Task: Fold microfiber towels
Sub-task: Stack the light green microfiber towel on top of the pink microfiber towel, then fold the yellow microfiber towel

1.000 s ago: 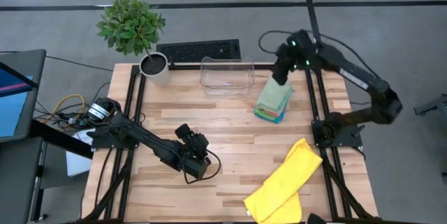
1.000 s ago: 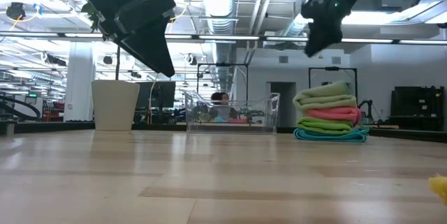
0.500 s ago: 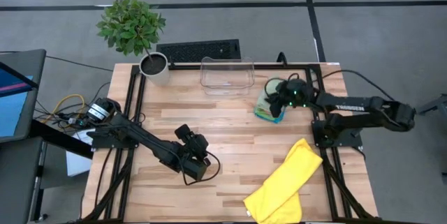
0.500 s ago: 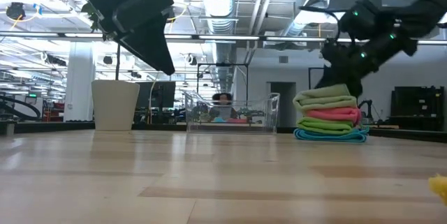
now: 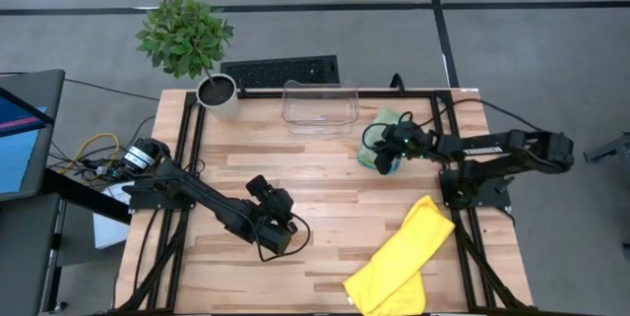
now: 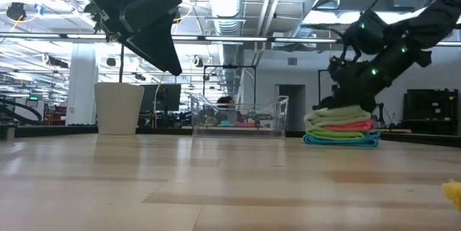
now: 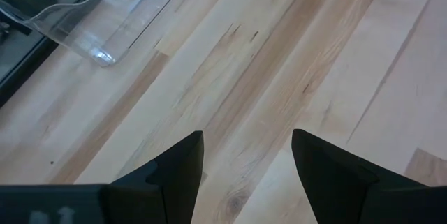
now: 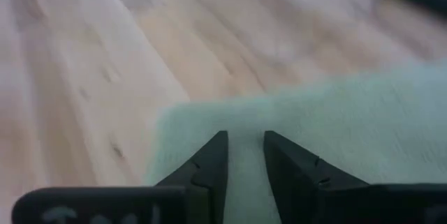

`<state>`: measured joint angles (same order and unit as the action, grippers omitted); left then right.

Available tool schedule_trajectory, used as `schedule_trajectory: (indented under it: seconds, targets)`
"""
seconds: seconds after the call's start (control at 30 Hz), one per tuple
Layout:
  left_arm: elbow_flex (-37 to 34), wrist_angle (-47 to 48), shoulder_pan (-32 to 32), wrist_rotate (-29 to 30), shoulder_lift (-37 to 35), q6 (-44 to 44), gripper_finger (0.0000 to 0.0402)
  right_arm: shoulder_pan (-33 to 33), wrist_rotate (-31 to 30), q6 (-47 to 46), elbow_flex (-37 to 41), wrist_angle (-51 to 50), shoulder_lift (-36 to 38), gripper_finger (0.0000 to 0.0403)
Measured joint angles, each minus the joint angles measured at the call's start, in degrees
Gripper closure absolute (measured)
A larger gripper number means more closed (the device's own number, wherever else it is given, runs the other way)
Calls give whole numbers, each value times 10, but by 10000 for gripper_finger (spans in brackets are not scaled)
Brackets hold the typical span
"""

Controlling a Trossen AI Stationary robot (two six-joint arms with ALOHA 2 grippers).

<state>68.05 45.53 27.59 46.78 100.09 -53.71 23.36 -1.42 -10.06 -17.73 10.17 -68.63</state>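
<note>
I see the right gripper [image 6: 337,106] pressing on a stack of folded microfiber towels [image 6: 341,126], sage, pink, green, blue, far right. A clear plastic bin [image 6: 238,116] sits left, beside a cream pot [image 6: 119,108].

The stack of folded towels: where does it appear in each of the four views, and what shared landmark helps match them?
High view: stack of folded towels right of centre, under the right gripper.
Low view: far right, pale sage green on top, gripper pressing down on it.
Left wrist view: not in it.
Right wrist view: only the pale top towel, between the fingers.
Shared landmark: clear plastic bin, beside the stack; also in the low and left wrist views.
</note>
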Motion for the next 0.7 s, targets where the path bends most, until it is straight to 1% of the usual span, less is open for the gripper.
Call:
schedule_trajectory:
  seconds: [0.07, 0.2, 0.3, 0.37, 0.43, 0.53, 0.6, 0.7]
  targets:
    - [0, 0, 0, -1, 0, 0, 189, -5, 0, 10, -27, -31, 25, 284]
    - [0, 0, 0, -3, 0, -3, 189, -13, -1, 19, -78, -159, 87, 284]
    - [0, -1, 0, -5, 0, -4, 189, -42, 7, -7, -116, -263, 139, 284]
    - [0, -1, 0, -11, 0, -4, 189, -71, 37, -42, -133, -356, 168, 284]
    - [0, -1, 0, -22, 0, 1, 189, -108, 68, -86, -146, -444, 185, 284]
    - [0, -3, -1, -39, 0, 13, 189, -186, 77, -173, -150, -547, 186, 284]
    - [0, -9, -1, -48, 0, 16, 189, -247, 76, -245, -150, -579, 170, 284]
    - [0, -39, -1, -69, 0, 34, 189, -339, 87, -330, -154, -581, 134, 284]
